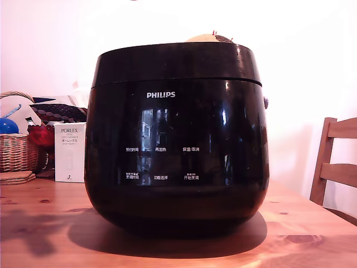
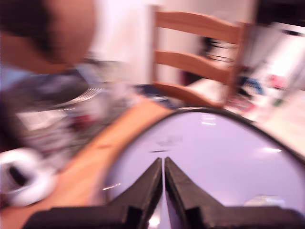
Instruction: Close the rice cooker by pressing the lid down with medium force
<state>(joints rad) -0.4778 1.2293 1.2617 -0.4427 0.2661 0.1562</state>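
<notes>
Wooden table (image 1: 33, 234) under a bright white wall — that is where the rice cooker (image 1: 175, 145) stands, filling the middle of the exterior view. White "PHILIPS" is printed on its glossy black front, and below it two rows of small white Chinese button labels, too small to read. Its lid (image 1: 178, 58) lies down flat on the body, a thin seam running round beneath it.

At the exterior view's left a white box (image 1: 70, 152) reads "PORLEX", with smaller print under it that I cannot make out. Beside that stands a wicker basket (image 1: 17, 151) holding something blue, with something red beside it. A wooden chair (image 1: 334, 167) stands at the exterior view's right.

My gripper (image 2: 163, 162) shows in the blurred wrist view — black fingers (image 2: 147, 188) pressed together, tips nearly touching with nothing between them, over the shiny lid top. Whether they touch the lid I cannot tell.
</notes>
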